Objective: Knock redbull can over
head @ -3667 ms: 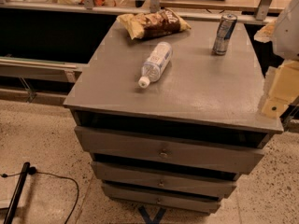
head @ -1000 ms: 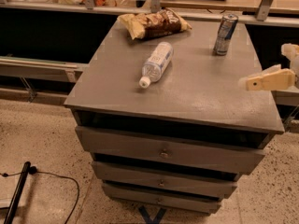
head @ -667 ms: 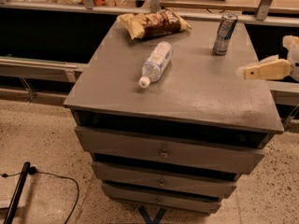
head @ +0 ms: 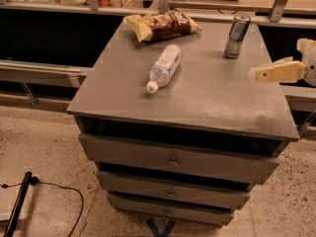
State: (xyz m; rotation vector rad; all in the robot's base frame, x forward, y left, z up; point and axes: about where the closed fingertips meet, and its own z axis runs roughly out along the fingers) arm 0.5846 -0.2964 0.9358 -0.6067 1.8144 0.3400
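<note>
At the 1 o'clock corner of the grey flat-topped table [head: 207,100], the slim blue-and-silver metal redbull can [head: 237,36] stands upright, not yet knocked. The cream-coloured tool [head: 269,73] hangs at 3 o'clock over the right edge, near the can but apart from it. Can't tell if it's wide or narrow.

My call: sweep toward 11 o'clock and strike high, so the can tips rather than slides.

The clear plastic bottle with white cap [head: 164,67] lies at centre, and the crinkled snack bag [head: 160,24] at 12. The grey drawers [head: 173,161] below are closed, contents hidden.

High front view, claw [head: 258,73] at right
</note>
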